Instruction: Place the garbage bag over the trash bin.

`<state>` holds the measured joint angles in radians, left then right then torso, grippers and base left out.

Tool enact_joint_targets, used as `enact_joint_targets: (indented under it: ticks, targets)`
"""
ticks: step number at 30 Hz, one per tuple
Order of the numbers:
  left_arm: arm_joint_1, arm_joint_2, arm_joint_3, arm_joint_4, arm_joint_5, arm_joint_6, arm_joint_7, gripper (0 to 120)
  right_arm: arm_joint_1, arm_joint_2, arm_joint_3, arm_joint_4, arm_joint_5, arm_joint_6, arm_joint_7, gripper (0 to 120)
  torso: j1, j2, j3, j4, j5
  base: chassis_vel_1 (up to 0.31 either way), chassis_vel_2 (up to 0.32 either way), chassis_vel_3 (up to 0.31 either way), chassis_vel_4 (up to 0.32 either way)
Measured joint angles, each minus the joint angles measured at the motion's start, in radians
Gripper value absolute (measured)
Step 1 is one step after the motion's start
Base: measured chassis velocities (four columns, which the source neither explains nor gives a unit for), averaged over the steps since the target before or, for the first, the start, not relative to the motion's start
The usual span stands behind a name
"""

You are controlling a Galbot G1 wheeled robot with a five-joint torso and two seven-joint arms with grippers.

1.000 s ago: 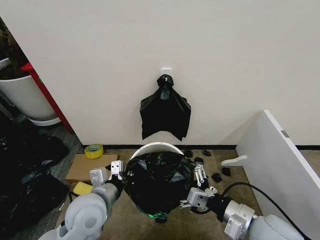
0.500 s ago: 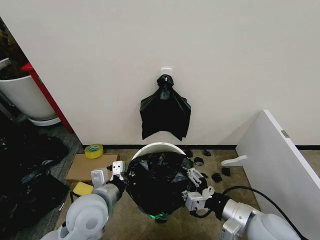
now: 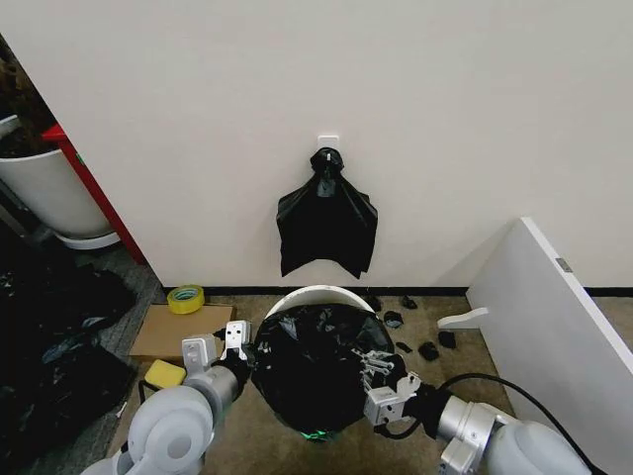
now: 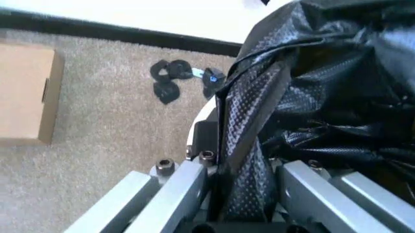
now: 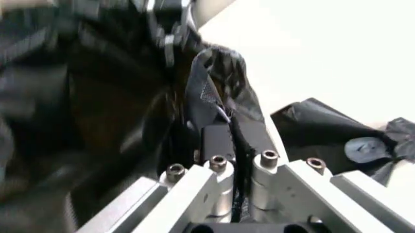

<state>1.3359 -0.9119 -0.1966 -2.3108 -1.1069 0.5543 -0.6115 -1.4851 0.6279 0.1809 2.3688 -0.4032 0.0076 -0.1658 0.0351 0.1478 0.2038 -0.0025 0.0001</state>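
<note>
Head view: left tool and right tool each pinch garbage bag draped over upright trash bin

Open carpet left of trash bin

No text, label, brand name, number or sign can be read in any of the views. No print is seen on the large glossy black plastic garbage bag, on the round cream-white plastic trash bin, on the flat brown cardboard box or on the yellow roll of tape. A small blue mark is noticed among the small black scraps on the carpet, but it is too small to be read.
</note>
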Motion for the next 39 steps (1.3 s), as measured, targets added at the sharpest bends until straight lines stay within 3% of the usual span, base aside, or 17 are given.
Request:
enact_joint_targets:
  ticks: [6,9,12,21,31,39]
  targets:
    - [0.02,0.019,0.023,0.003,0.141,0.0,0.105,1,0.011,-0.032,0.014,0.034,0.258,-0.018,0.011,0,0.0,0.0,0.0,0.0001,-0.0001,0.0,0.0,0.0,0.0]
    - [0.023,0.023,0.026,0.003,0.169,-0.001,0.127,1,0.014,-0.037,0.017,0.041,0.3,-0.028,0.019,0,0.0,0.0,0.0,0.0,-0.0001,0.0,0.0,0.0,0.0]
    - [0.037,0.043,0.059,0.007,0.33,-0.031,0.237,1,0.041,-0.067,0.027,0.063,0.514,-0.101,0.077,0,0.0,0.0,0.0,0.0001,-0.0001,0.0,0.0,0.0,0.0]
    - [0.041,0.073,0.112,0.026,0.542,-0.119,0.382,1,0.094,-0.086,0.049,0.041,0.826,-0.243,0.207,0,0.0,0.0,0.0,0.0,-0.0001,0.0,0.0,0.0,0.0]
    - [0.051,0.09,0.101,0.03,0.642,-0.182,0.475,1,0.129,-0.099,0.058,-0.022,0.979,-0.33,0.273,0,0.0,0.0,0.0,0.0,-0.0001,0.0,0.0,0.0,0.0]
    - [0.044,0.082,0.077,0.048,0.649,-0.241,0.482,1,0.087,-0.125,0.097,-0.071,0.979,-0.391,0.303,0,0.0,0.0,0.0,-0.0001,-0.0001,0.0,0.0,0.0,0.0]
